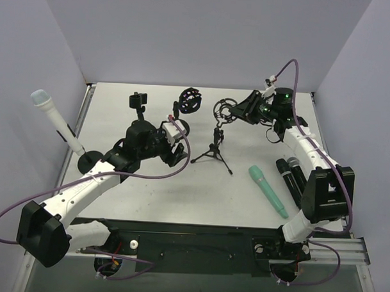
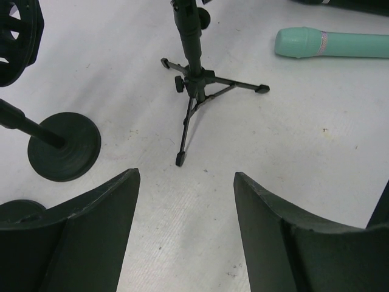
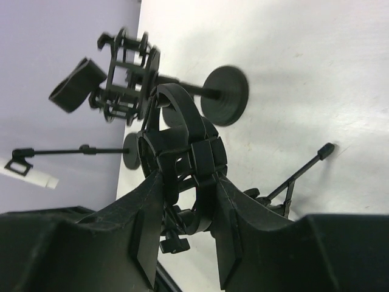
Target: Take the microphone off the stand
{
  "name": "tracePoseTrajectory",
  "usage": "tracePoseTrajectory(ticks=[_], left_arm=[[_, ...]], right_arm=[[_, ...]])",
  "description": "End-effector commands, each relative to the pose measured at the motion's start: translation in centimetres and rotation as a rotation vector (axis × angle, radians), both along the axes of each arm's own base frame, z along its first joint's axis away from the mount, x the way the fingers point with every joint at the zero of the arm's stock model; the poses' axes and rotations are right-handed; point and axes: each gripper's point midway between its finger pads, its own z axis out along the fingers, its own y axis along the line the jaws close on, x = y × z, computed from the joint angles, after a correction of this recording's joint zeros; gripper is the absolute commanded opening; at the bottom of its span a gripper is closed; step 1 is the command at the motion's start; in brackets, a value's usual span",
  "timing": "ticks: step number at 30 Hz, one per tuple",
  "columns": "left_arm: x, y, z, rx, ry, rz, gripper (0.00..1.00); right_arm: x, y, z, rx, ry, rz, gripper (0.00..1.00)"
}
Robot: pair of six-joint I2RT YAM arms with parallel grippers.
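A white microphone (image 1: 55, 119) with a pale blue head leans in a round-based stand (image 1: 90, 160) at the far left. Neither gripper is near it. In the middle stands a black tripod stand (image 1: 214, 150) (image 2: 193, 79) with a ring-shaped shock mount (image 1: 223, 110) (image 3: 182, 140) on top; I see no microphone in that ring. My right gripper (image 1: 238, 112) (image 3: 188, 176) is shut on the ring, one finger on each side. My left gripper (image 1: 176, 142) (image 2: 185, 176) hangs open over bare table just left of the tripod's legs, holding nothing.
A teal microphone (image 1: 268, 191) (image 2: 334, 44) lies on the table right of the tripod, with black microphones (image 1: 290, 178) beside it. A second shock-mount stand (image 1: 190, 101) (image 3: 124, 73) with a round base (image 2: 64, 146) and a clip stand (image 1: 139, 102) stand behind the left gripper.
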Motion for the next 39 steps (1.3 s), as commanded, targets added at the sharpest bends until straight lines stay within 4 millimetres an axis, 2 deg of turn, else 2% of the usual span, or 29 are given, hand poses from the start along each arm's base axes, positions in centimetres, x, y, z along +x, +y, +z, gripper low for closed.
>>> tracePoseTrajectory(ticks=[1,8,10,11,12,13,14,15,16,17,20,21,22,23,24,25,26,27,28,29,30,31,33,34,35,36,37,38,39], left_arm=[[0.8,-0.6,2.6,-0.028,-0.053,-0.019,0.73],[0.9,-0.7,2.4,-0.02,-0.047,-0.02,0.73],[0.9,-0.7,2.3,-0.014,-0.043,-0.02,0.73],[0.8,-0.6,2.2,-0.011,-0.038,-0.022,0.73],[0.8,-0.6,2.3,-0.01,-0.04,-0.024,0.73],[0.6,-0.6,2.4,-0.008,-0.037,-0.031,0.73],[0.5,-0.6,2.5,-0.008,-0.038,-0.033,0.73],[0.3,-0.6,2.7,-0.006,-0.036,-0.041,0.74],[0.3,-0.5,3.0,0.0,-0.044,-0.045,0.74],[0.0,-0.4,3.4,0.005,-0.044,-0.054,0.74],[-0.9,0.4,5.2,0.034,-0.084,-0.073,0.74],[-1.3,0.9,6.5,0.048,-0.118,-0.084,0.73],[-1.6,1.1,8.0,0.047,-0.148,-0.088,0.74],[-2.3,1.7,8.6,0.069,-0.166,-0.097,0.74],[-2.4,2.1,10.5,0.06,-0.205,-0.093,0.73],[-2.6,2.9,11.1,0.076,-0.217,-0.075,0.74],[-2.8,3.5,13.4,0.051,-0.27,-0.052,0.74],[-2.0,4.6,14.2,0.052,-0.294,0.012,0.74],[-1.4,6.0,16.3,0.042,-0.353,0.091,0.74],[-0.8,7.3,17.3,0.034,-0.37,0.158,0.73],[-0.3,9.1,19.4,0.015,-0.421,0.252,0.74],[0.3,10.6,20.3,-0.009,-0.427,0.328,0.74],[0.6,14.5,23.0,-0.035,-0.502,0.515,0.75],[0.5,17.3,24.3,-0.047,-0.55,0.645,0.75],[0.3,18.6,24.9,-0.058,-0.568,0.704,0.76],[-0.5,20.9,26.0,-0.087,-0.594,0.801,0.76],[-1.0,22.2,26.6,-0.109,-0.603,0.859,0.76],[-1.7,24.6,27.0,-0.146,-0.596,0.975,0.75],[-2.3,25.6,27.4,-0.171,-0.593,1.024,0.76]], right_arm=[[4.1,-3.5,4.5,0.019,-0.151,-0.105,0.22],[7.7,-7.3,4.8,0.014,-0.164,-0.216,0.22],[8.3,-7.6,4.6,0.009,-0.162,-0.221,0.28],[8.4,-7.6,4.4,0.006,-0.161,-0.218,0.4],[8.4,-7.7,4.4,-0.001,-0.161,-0.217,0.46],[8.2,-7.8,4.6,-0.011,-0.165,-0.221,0.64],[7.9,-7.9,4.4,-0.026,-0.16,-0.219,0.73],[7.8,-9.4,5.0,-0.038,-0.168,-0.25,0.84],[7.5,-9.9,4.5,-0.051,-0.154,-0.261,0.88],[7.0,-10.4,5.2,-0.054,-0.164,-0.28,0.93],[5.8,-13.7,5.0,-0.053,-0.123,-0.358,0.96],[5.2,-14.3,5.8,-0.053,-0.138,-0.375,0.96],[4.7,-15.8,5.3,-0.058,-0.117,-0.408,0.96],[4.0,-16.5,6.2,-0.067,-0.138,-0.424,0.96],[3.4,-17.9,5.5,-0.076,-0.109,-0.455,0.96],[2.5,-18.6,6.0,-0.095,-0.116,-0.477,0.96],[2.0,-19.3,5.8,-0.107,-0.109,-0.488,0.96],[1.0,-19.4,6.6,-0.134,-0.133,-0.483,0.96],[0.2,-19.6,6.3,-0.157,-0.118,-0.481,0.95],[-0.9,-19.4,6.4,-0.199,-0.12,-0.456,0.94],[-1.6,-19.0,7.4,-0.216,-0.15,-0.443,0.94],[-2.1,-18.5,7.2,-0.246,-0.152,-0.414,0.93],[-3.1,-17.5,8.1,-0.288,-0.184,-0.371,0.92],[-3.5,-17.4,8.6,-0.304,-0.2,-0.371,0.92],[-3.8,-16.6,8.7,-0.325,-0.201,-0.344,0.92],[-4.0,-16.6,8.7,-0.357,-0.202,-0.34,0.92],[-4.6,-15.4,9.5,-0.373,-0.206,-0.306,0.92],[-4.8,-15.0,9.3,-0.428,-0.218,-0.27,0.92],[-5.4,-13.7,10.0,-0.447,-0.229,-0.223,0.92]])
